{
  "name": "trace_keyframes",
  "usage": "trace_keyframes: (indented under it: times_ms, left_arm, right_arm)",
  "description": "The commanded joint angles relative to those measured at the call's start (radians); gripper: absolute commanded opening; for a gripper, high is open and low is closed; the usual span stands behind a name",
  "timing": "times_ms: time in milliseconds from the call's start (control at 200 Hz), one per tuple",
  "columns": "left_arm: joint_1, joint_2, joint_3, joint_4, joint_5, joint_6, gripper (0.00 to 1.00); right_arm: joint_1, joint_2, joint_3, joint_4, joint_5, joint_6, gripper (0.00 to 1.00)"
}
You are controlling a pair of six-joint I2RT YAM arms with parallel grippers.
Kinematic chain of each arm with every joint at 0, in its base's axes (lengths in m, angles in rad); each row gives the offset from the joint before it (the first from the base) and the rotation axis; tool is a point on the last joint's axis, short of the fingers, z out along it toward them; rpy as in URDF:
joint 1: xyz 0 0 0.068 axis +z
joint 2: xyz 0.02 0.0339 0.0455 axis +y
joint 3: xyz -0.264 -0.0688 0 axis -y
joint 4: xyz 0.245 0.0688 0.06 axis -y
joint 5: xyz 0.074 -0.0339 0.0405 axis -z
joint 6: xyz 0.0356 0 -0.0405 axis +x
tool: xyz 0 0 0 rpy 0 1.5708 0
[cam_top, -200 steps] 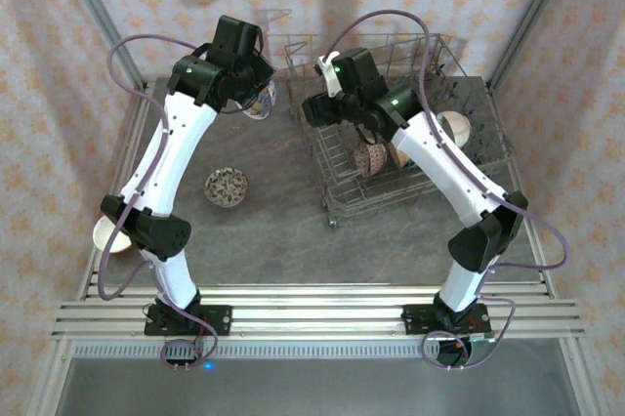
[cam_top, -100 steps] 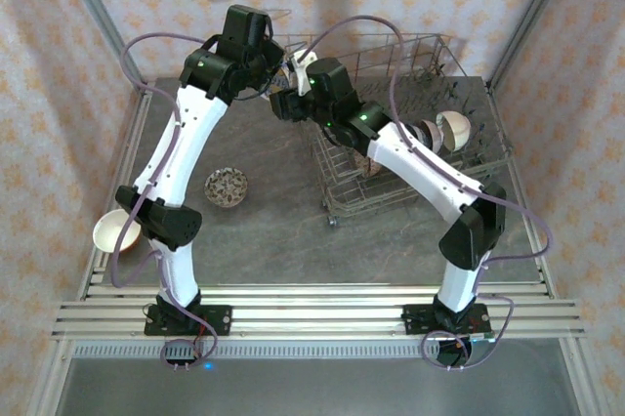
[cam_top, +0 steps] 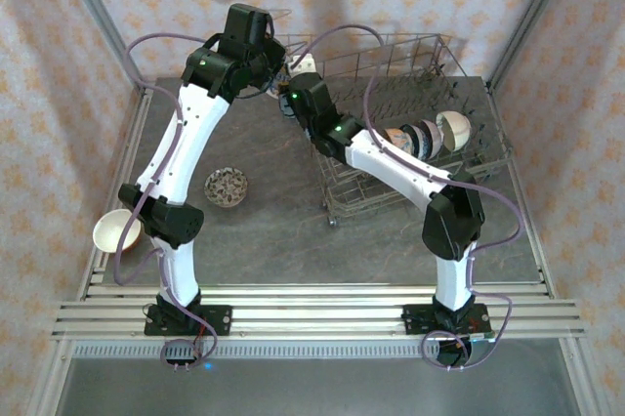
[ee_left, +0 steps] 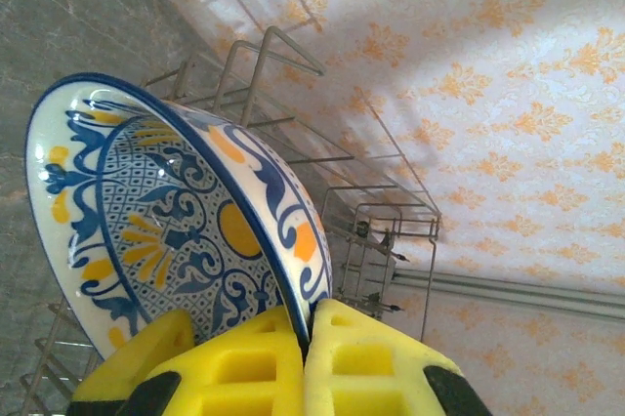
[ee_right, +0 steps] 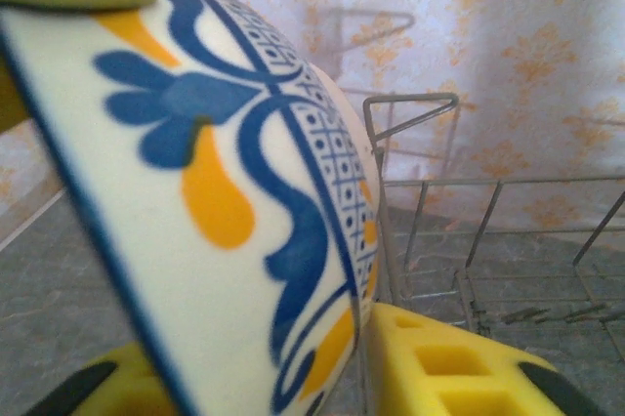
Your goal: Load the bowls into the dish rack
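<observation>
The left gripper (ee_left: 307,316) is pinching the rim of a blue-and-yellow patterned bowl (ee_left: 166,230) between its yellow fingers (ee_left: 244,357). It is clamped tight on the bowl and holding it tilted just off the far left corner of the dish rack (cam_top: 410,94). The right gripper (ee_right: 264,357) is straddling the same bowl's wall, one finger on each side, but whether its jaws are pressing the bowl or standing slightly off it cannot be told. Inside the dish rack, toward its right side, a row of bowls (cam_top: 422,135) is standing on edge. A brown-patterned bowl (cam_top: 227,187) is sitting on the grey table (cam_top: 283,230) to the left of the dish rack, and a cream bowl (cam_top: 117,230) is resting farther left of the dish rack — at the table's edge.
</observation>
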Motion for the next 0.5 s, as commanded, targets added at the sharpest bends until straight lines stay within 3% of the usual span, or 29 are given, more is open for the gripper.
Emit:
trace_keyframes:
  times_ms: [0,175,300,390,495]
  left_arm:
    - [-0.007,-0.001,0.029,0.030,0.005,0.000,0.00]
    - [0.009,-0.017,-0.032,0.081,0.045,0.007,0.01]
    - [0.019,-0.017,-0.044,0.115,0.068,0.024,0.17]
    - [0.021,-0.014,-0.036,0.136,0.069,0.049,0.40]
    - [0.023,-0.011,-0.009,0.169,0.057,0.102,0.61]
  right_arm:
    - [0.020,-0.044,-0.023,0.126,0.136,-0.029,0.19]
    - [0.020,-0.060,-0.027,0.109,0.242,-0.009,0.01]
    - [0.019,-0.082,-0.039,0.100,0.264,0.000,0.00]
    - [0.020,-0.090,-0.027,0.068,0.269,0.000,0.00]
    - [0.007,-0.083,0.024,-0.030,0.288,0.015,0.00]
